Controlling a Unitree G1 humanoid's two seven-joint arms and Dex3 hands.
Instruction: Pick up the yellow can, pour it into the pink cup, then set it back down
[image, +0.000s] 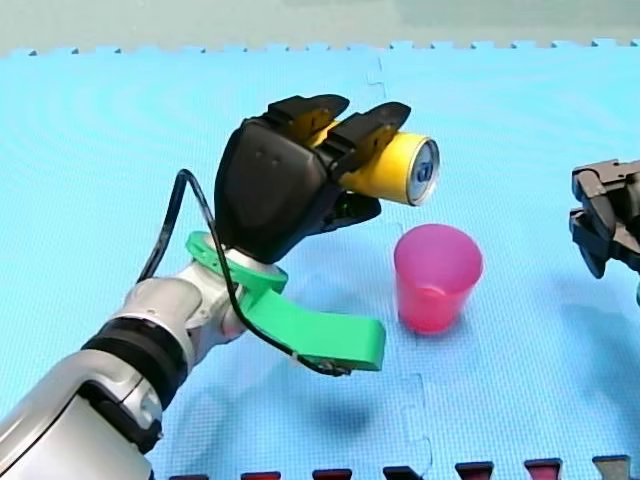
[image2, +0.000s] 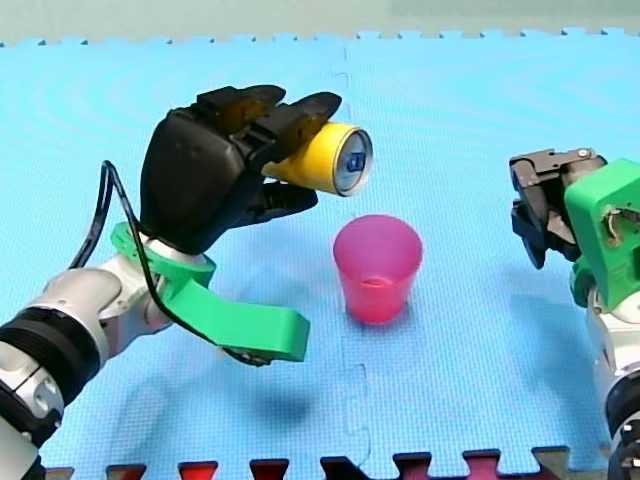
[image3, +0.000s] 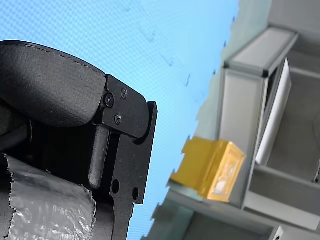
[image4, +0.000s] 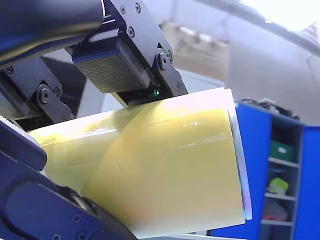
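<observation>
Left robot hand (image2: 200, 185) grips the yellow can (image2: 322, 160), tipped sideways just above the pink cup (image2: 378, 268) (second wrist view: finger pad (image4: 110, 67) at its wall); right robot hand (image2: 545, 205) empty, well apart.

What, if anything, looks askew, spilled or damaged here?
Only the yellow can: the left robot hand holds it tipped sideways, raised near the pink cup, as for pouring. No spill shows. The right robot hand is at the right.

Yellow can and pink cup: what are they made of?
Yellow can, tilted in the left hand near the pink cup: likely metal, given its silvery rimmed end and glossy wall. The cup: probably plastic, smooth, slightly translucent. Right hand: far right, empty.
</observation>
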